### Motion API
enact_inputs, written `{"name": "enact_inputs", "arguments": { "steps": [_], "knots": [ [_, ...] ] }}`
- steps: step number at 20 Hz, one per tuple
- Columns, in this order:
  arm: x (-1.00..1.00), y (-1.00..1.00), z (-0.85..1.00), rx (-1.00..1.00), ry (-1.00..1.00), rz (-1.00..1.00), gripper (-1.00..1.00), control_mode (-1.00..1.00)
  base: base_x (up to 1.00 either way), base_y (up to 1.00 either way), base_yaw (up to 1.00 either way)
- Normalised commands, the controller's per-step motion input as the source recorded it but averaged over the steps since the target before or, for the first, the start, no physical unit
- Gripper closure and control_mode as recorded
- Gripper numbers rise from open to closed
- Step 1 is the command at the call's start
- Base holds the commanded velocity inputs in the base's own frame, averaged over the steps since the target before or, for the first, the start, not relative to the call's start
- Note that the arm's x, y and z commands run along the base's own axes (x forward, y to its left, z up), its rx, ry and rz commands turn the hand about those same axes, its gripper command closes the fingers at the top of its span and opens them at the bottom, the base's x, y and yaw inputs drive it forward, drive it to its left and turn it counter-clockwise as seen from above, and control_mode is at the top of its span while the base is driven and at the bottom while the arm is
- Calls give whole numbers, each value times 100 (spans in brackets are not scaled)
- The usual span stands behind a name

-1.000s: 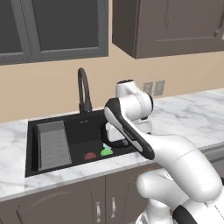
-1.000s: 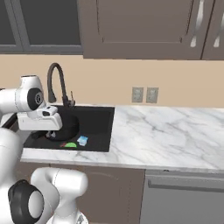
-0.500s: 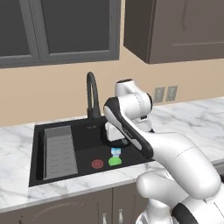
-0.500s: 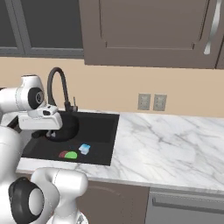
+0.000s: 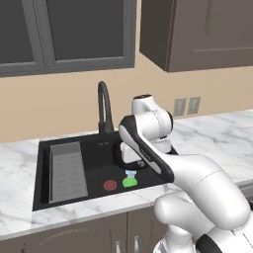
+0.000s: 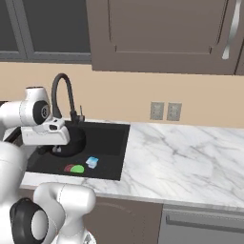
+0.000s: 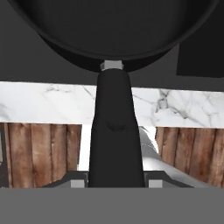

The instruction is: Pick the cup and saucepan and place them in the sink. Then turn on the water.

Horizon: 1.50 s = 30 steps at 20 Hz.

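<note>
My gripper (image 7: 114,181) is shut on the straight black handle of the saucepan (image 7: 113,30), whose round black bowl fills the top of the hand view. The saucepan (image 6: 74,139) hangs over the right half of the sink (image 5: 44,148), just under the white hand (image 5: 129,154). The green cup (image 5: 129,182) lies on the sink floor near the front wall, beside the red drain (image 5: 109,185). The cup (image 6: 77,168) also shows in the right base view. Water is out of view.
A tall black gooseneck faucet (image 5: 104,106) stands behind the sink. The grey ribbed rack (image 5: 66,170) fills the basin's left part. A small light blue thing (image 6: 92,162) lies beside the cup. White marble counter (image 6: 181,162) stretches right, with wall outlets (image 6: 164,111) above.
Both base views have shifted, so the camera has moved, not the things. The gripper keeps its hold on the saucepan over the sink.
</note>
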Motion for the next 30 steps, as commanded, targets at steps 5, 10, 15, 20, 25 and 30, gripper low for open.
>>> {"name": "enact_inputs", "arguments": {
  "steps": [5, 10, 15, 20, 25, 30],
  "knots": [
    [15, -10, -3, 0, 11, 8, 100, -100, 0, 0, 0],
    [47, -52, -5, 0, 21, 25, 100, -100, 0, 0, 0],
    [66, -29, -13, 0, 8, 39, 100, -100, 0, 0, 0],
    [56, 8, -30, 0, 5, 37, 100, -100, 0, 0, 0],
    [64, 0, -30, 0, -1, 41, 100, -100, 0, 0, 0],
    [36, 0, -5, 7, -11, 33, 100, -100, 0, 0, 0]
  ]
}}
